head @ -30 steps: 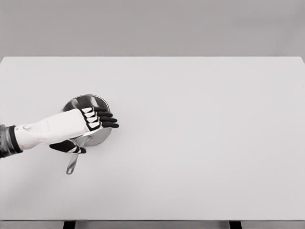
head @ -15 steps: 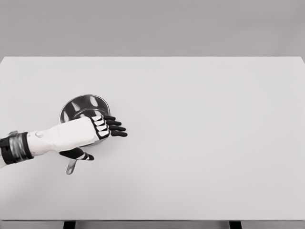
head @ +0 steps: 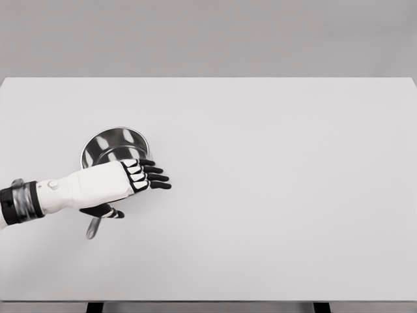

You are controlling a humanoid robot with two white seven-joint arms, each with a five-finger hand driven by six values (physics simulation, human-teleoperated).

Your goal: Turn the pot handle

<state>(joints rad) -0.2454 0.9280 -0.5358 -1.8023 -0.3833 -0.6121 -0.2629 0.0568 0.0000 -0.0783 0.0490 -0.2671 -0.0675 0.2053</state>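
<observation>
A: Where now?
B: Steel pot [head: 112, 145] at tabletop [head: 273, 195] left; handle [head: 94, 227] pointing toward near edge; left hand [head: 124, 184] above, fingers straight, holding nothing.
A: Best move?
B: Probably push near handle tip; sweep slowly.

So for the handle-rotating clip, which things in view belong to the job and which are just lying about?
Part of the job:
- pot, steel, on the left of the table
- pot handle, pointing toward the near edge
- left hand, over the pot's near side, fingers extended

Not part of it:
- table, which only carries the pot; nothing else lies about
</observation>
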